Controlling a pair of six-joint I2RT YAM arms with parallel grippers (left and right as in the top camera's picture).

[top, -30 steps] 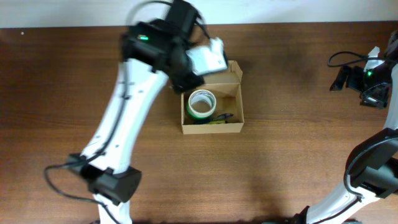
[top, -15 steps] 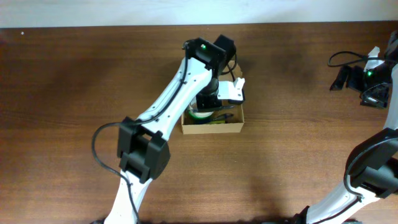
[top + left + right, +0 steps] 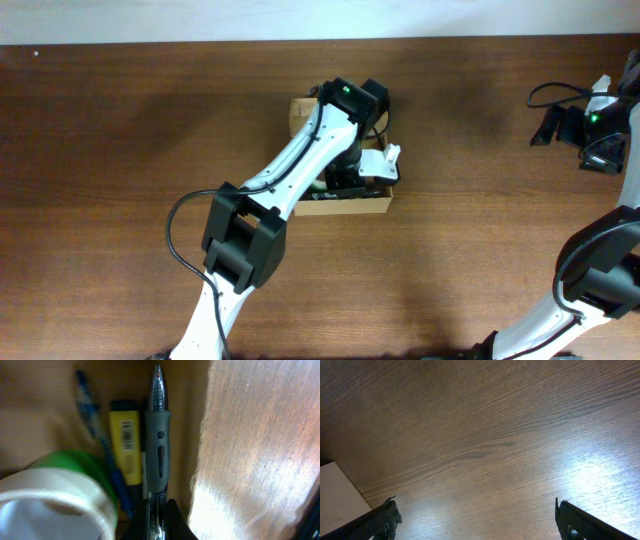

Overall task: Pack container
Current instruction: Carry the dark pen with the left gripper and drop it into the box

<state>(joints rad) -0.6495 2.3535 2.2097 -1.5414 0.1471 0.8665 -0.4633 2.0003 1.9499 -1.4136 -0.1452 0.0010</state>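
The tan cardboard container [image 3: 345, 207] sits at the table's middle, mostly covered by my left arm. My left gripper [image 3: 158, 520] is down inside it, shut on a grey and silver pen [image 3: 157, 445] that points along the box's inner wall [image 3: 250, 445]. Beside the pen lie a yellow highlighter [image 3: 126, 440], a blue pen [image 3: 97, 440] and a green tape roll with a white core [image 3: 55, 495]. My right gripper [image 3: 475, 520] is open and empty over bare wood at the far right [image 3: 590, 125].
The wooden table [image 3: 120, 150] spreads around the box. A white surface edge [image 3: 337, 495] shows at the lower left of the right wrist view. A black cable [image 3: 550, 95] lies near the right arm.
My left arm swung from the box's back left across and down into the box, now covering most of it. The right arm has not moved.
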